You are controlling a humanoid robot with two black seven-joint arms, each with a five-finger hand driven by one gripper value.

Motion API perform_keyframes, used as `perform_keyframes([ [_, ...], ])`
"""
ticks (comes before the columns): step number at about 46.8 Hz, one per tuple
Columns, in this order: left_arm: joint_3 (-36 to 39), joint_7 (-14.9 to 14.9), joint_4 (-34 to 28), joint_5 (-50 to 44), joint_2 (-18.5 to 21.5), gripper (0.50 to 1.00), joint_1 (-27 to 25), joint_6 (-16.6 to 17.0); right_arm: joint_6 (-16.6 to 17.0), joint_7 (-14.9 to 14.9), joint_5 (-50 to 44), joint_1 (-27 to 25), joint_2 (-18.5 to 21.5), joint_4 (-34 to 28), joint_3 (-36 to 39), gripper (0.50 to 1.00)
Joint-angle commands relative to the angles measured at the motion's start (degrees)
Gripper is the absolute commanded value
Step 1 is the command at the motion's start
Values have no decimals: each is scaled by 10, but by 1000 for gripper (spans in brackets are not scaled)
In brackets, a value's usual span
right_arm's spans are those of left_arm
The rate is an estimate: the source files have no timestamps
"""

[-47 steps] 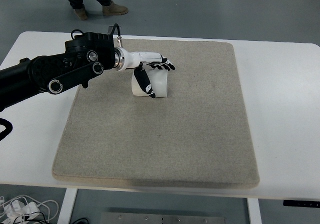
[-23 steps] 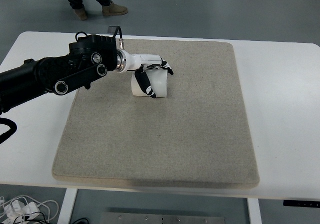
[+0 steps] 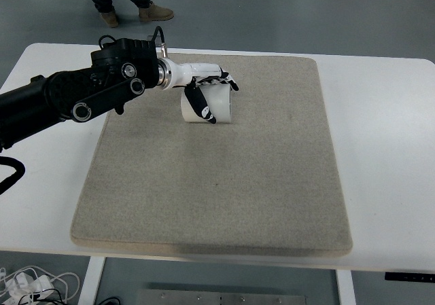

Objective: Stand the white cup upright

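White cup (image 3: 216, 106) caught under the left hand (image 3: 206, 90), far part of the beige mat (image 3: 224, 183). Grasped from above: thumb (image 3: 198, 105) draped down the near side of the wall, other fingers (image 3: 224, 82) curled over the top and far side. Closed on the cup, then, and not merely resting on it, judging by the wrap on both sides.

Cup apparently still lying over or tipped, its curved wall toward the camera and no open mouth showing; hard to tell whether its bottom edge touches the mat or hangs just above it. Wrist rolled so the palm faces down and forward, likely to allow a turn of the forearm that brings the mouth up. Top grip chosen, probably, because a cup on its side offers only its round wall; pinching across that wall keeps it from rolling away on the fabric.

Step in hand: the tipping itself, cup held but not yet standing. Mat underneath soft enough to stop sliding, helpful for setting the base down.

Right hand nowhere in view. Beyond the left hand, past the white table (image 3: 387, 128), a person's legs and shoes (image 3: 129, 6) on the grey floor.
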Motion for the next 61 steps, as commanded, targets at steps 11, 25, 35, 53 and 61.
perform_keyframes([
  [11, -35, -29, 9, -149, 42, 500, 14, -9, 0, 0, 0, 0, 0, 0, 0, 952],
  [25, -77, -117, 34, -239, 56, 500, 60, -2, 0, 0, 0, 0, 0, 0, 0, 952],
  [35, -165, -160, 40, -238, 51, 500, 126, -3, 0, 0, 0, 0, 0, 0, 0, 952],
  [53, -217, -278, 51, -268, 49, 500, 189, 1, 0, 0, 0, 0, 0, 0, 0, 952],
  [61, -216, -342, 93, -286, 28, 500, 191, 5, 0, 0, 0, 0, 0, 0, 0, 952],
])
